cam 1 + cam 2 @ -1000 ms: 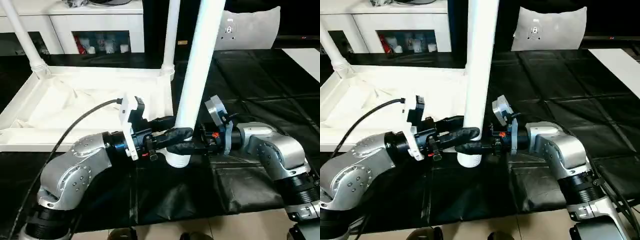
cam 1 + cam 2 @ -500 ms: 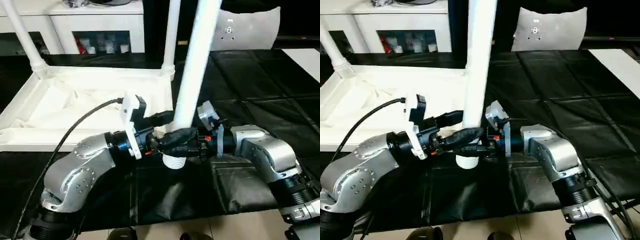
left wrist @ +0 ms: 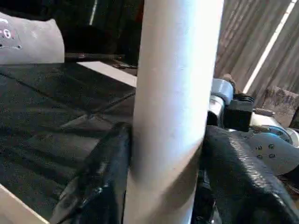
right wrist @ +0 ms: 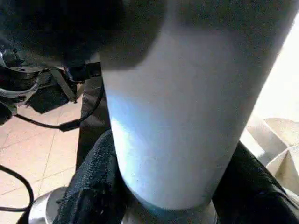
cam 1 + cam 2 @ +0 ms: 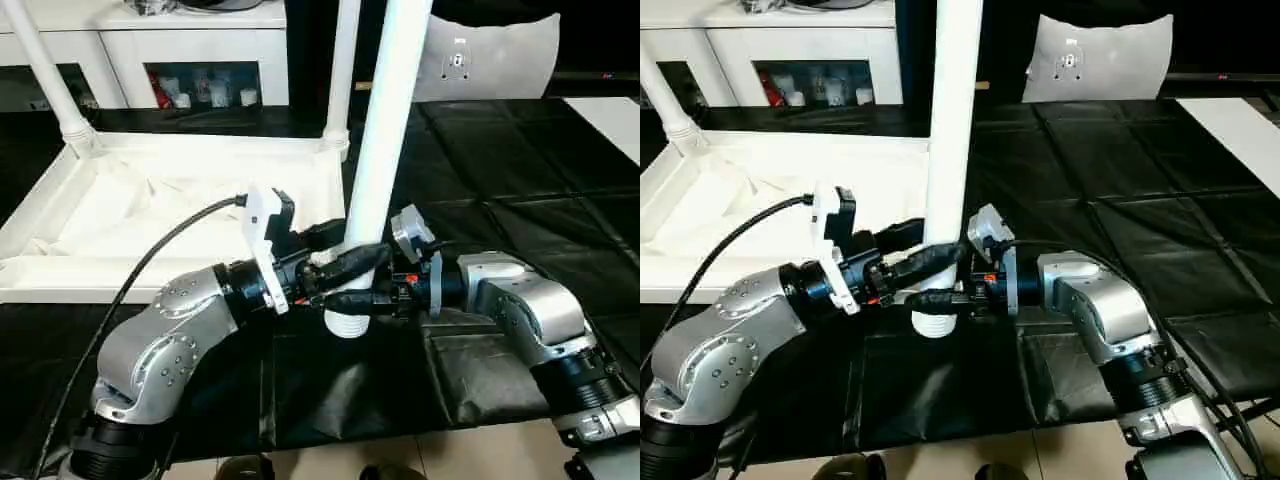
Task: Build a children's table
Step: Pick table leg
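- Head camera, left eye: a long white tube leg (image 5: 385, 140) stands nearly upright at the near edge of the black-covered work table (image 5: 520, 200) — its long axis runs up out of the picture, leaning slightly to the right toward the top, and its ribbed lower end (image 5: 347, 322) points down at the cloth. The left gripper (image 5: 352, 262) comes in from the left and the right gripper (image 5: 352, 300) from the right; both clamp the leg just above that ribbed end, the right one a little lower. To the left lies the upturned table top (image 5: 150, 205), underside up, with two more legs (image 5: 340, 70) rising from its far corner sockets.
- Head camera, right eye: the same leg stands between the two silver forearms, both pairs of black fingers wrapped about its lower part. Far to the right, a flat white panel (image 5: 1102, 58) lies on the table.
- Left wrist: two black fingers (image 3: 100, 172) press against either side of the white tube — closed on it.
- Right wrist: black fingers (image 4: 93, 191) hug the tube from both sides, right above its ribbed end; tiled floor (image 4: 28, 149) shows beyond.
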Robot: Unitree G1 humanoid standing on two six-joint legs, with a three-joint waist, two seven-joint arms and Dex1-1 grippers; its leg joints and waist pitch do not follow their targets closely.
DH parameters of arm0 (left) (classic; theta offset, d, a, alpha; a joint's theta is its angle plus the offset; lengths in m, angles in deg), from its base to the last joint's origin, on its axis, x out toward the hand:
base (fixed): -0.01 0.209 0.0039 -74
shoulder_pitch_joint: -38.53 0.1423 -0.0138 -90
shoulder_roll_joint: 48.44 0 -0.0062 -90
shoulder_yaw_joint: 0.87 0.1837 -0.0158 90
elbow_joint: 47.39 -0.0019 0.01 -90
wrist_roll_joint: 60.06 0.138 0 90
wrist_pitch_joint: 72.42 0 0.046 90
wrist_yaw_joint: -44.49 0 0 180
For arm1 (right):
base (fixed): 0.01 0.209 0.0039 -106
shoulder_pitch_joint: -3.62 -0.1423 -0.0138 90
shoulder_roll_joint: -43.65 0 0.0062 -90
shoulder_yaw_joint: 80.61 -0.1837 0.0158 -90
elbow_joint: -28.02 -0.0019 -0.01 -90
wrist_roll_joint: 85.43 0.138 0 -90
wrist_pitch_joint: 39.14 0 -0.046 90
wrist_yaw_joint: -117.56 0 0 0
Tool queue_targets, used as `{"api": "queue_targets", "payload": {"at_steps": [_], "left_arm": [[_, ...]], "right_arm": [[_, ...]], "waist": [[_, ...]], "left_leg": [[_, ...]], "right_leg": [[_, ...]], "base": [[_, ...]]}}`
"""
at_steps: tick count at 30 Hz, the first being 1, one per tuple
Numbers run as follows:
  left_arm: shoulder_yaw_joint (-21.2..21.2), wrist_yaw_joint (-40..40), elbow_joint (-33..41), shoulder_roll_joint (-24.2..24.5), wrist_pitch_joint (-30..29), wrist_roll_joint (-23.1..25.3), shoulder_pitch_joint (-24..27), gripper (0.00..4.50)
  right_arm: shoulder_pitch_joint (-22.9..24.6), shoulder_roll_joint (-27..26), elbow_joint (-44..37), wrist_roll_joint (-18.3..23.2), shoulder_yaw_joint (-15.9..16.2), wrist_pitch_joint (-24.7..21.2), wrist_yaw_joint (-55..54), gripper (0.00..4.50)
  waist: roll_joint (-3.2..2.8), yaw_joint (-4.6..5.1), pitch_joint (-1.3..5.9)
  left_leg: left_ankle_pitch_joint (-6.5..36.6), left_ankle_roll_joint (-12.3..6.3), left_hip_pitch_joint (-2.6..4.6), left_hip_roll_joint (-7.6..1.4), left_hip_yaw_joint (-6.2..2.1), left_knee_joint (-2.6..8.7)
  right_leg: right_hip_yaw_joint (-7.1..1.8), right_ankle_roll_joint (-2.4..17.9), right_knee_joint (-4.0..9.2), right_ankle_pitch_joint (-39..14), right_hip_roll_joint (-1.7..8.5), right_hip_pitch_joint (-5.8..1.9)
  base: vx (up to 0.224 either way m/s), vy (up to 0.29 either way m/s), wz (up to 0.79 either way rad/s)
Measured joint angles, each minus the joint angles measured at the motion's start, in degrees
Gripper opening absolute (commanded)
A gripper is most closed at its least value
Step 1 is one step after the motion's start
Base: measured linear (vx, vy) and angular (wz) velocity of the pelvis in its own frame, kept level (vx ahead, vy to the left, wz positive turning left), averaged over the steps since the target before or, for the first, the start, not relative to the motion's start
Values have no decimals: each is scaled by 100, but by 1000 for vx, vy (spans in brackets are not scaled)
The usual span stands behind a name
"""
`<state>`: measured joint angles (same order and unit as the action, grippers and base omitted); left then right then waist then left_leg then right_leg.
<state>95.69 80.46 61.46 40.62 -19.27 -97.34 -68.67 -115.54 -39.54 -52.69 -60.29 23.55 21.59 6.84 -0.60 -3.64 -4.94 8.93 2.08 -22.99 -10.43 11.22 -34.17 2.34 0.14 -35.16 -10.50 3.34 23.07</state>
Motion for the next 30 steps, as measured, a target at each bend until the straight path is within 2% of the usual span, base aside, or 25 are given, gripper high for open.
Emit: {"api": "queue_targets", "payload": {"at_steps": [5, 15, 16, 17, 19, 22, 30], "left_arm": [[-2, -11, -2, -23, 73, 54, 27, 198], [-151, -131, -3, -223, 235, 81, 85, 193], [-188, -147, -3, -242, 253, 81, 85, 193], [-223, -174, -3, -269, 295, 81, 84, 193], [-277, -224, -3, -293, 357, 78, 84, 193], [-328, -264, -3, -291, 392, 82, 85, 193], [-273, -207, -3, -195, 402, 116, 98, 191]], "right_arm": [[-1, -15, 5, -3, -3, 0, 5, 199], [-69, -173, 56, 36, -149, -37, -88, 199], [-102, -188, 69, 66, -171, -61, -103, 234], [-137, -198, 85, 109, -192, -68, -136, 234], [-204, -206, 107, 134, -227, -87, -221, 271], [-235, -223, 121, 193, -361, -241, -317, 277], [-268, -139, 117, 331, -457, -435, -195, 280]], "waist": [[0, -4, 0], [0, 8, 0], [1, 8, 0], [1, 7, 0], [1, 4, 0], [2, -1, 0], [4, 2, 1]], "left_leg": [[0, 0, 0, 0, 0, 0], [0, 0, 0, 0, 0, -1], [0, 0, 0, 0, 0, -2], [0, 0, 0, 0, 0, -2], [0, 0, 0, -1, 0, -2], [0, 0, -1, 0, 0, -2], [0, 0, -1, -1, 0, -3]], "right_leg": [[0, 0, 0, 0, 0, 0], [0, 0, 0, 0, 0, 0], [0, 1, 0, 0, 0, 0], [0, 1, -1, 0, 0, 0], [1, 1, -1, 0, 0, 0], [0, 1, 0, 0, 0, 0], [0, 0, 0, 0, 0, 0]], "base": [[0, 0, 0], [0, 0, 0], [0, 0, 0], [0, 0, 0], [0, 0, 0], [0, 0, 0], [0, 0, 0]]}}
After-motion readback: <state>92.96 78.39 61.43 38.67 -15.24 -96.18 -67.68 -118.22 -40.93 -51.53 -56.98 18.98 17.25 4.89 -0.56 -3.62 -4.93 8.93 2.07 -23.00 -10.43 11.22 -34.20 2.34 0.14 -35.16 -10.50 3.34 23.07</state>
